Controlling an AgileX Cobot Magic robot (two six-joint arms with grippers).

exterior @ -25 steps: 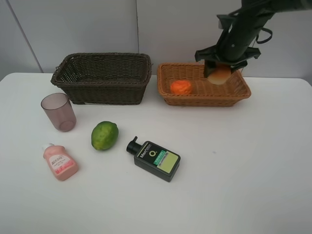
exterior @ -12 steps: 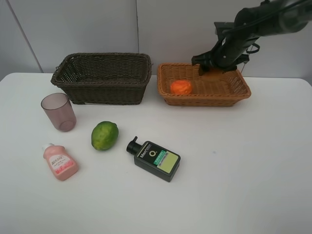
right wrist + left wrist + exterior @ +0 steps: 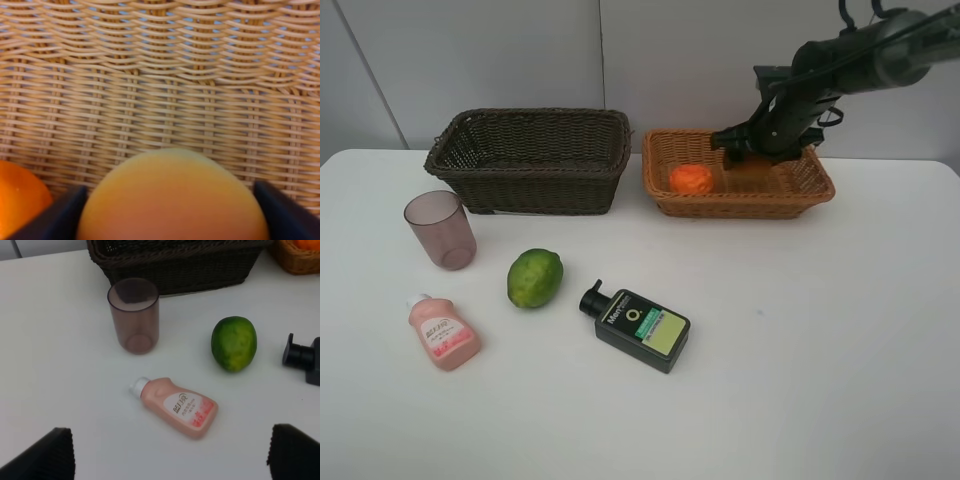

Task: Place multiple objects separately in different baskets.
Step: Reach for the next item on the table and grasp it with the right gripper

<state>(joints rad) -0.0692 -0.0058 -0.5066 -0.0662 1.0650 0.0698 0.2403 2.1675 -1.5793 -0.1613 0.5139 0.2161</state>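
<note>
Inside the tan basket (image 3: 740, 207), right jaws clamp the peach (image 3: 172, 200) — tangerine (image 3: 691, 178) just beside — left jaws apart.

The tan basket (image 3: 160, 75) is rough woven wicker, the peach (image 3: 172, 200) seemingly matt.

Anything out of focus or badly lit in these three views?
Exterior high: even light, faint shadows, no glare. Left wrist: soap bottle and lime crisp, left pincer blurred. Right wrist: peach fills the foreground, soft; tan basket weave sharper.
</note>
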